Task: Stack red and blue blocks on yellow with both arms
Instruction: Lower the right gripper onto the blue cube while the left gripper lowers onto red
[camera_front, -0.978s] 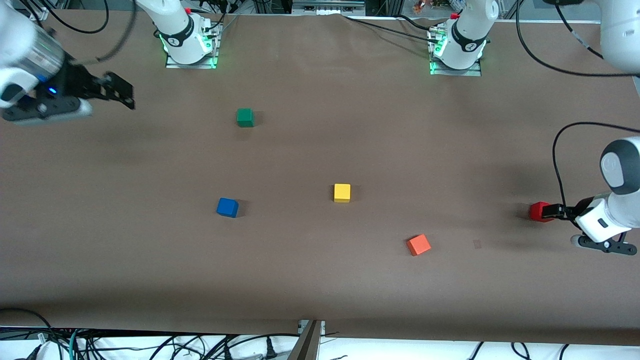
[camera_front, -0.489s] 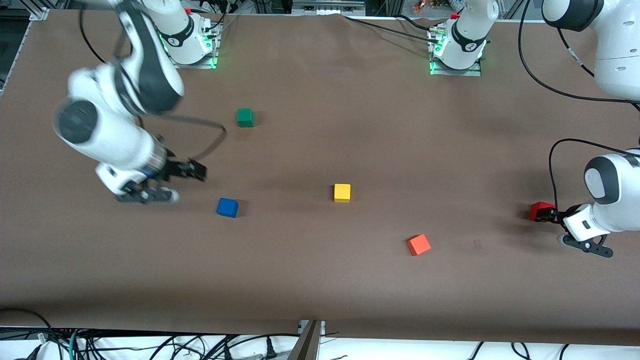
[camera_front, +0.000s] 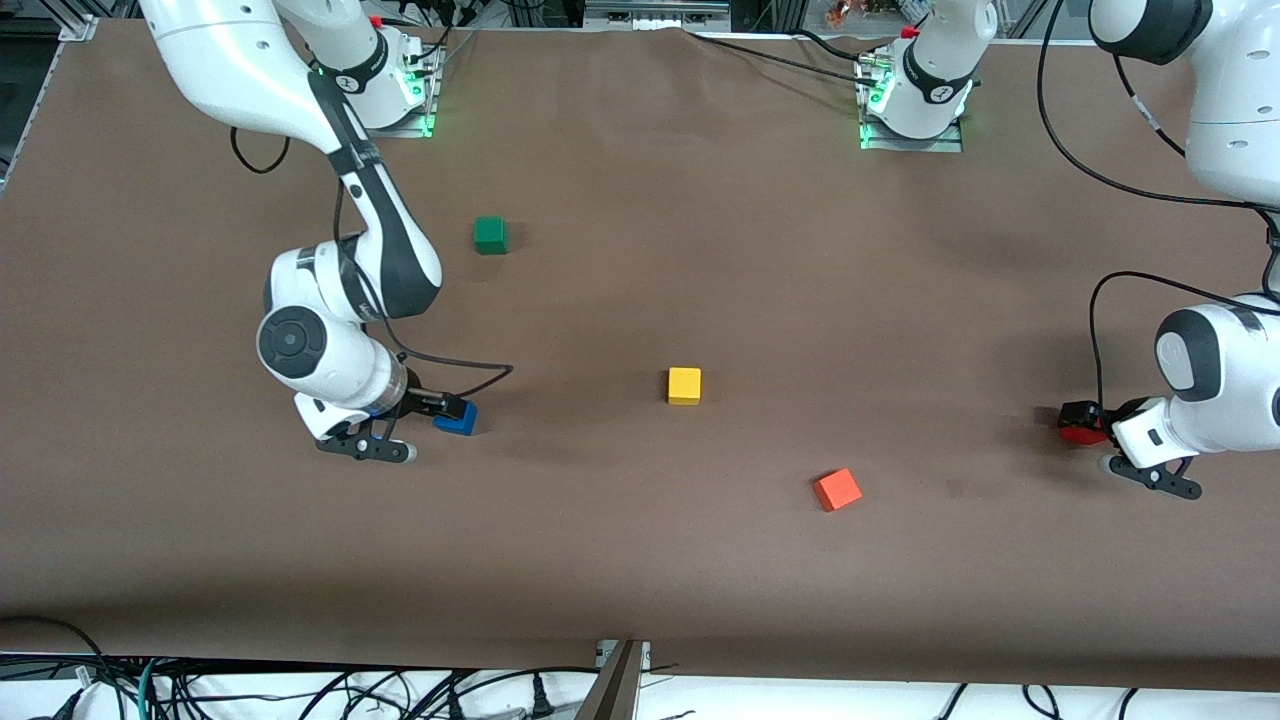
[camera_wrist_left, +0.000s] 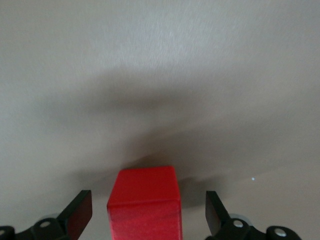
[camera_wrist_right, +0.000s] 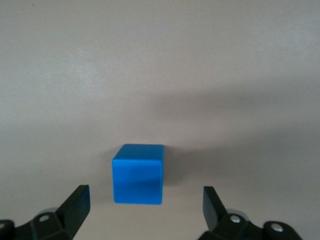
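Step in hand, judged: both grasps pending, with the left pincer (camera_wrist_left: 145, 212) released around the red block (camera_wrist_left: 144, 202) and the right pincer (camera_wrist_right: 145, 207) released just short of the blue block (camera_wrist_right: 138, 173), yellow (camera_front: 684, 385) unstacked between them; next: clench, lift.

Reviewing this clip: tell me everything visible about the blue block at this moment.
The blue block is a small matte bright-blue cube with crisp edges, resting flat on the brown table, toward the right arm's end and level with the yellow cube. The right end effector hovers above and just short of it with fingers open, not touching it. Nothing is stacked on it.
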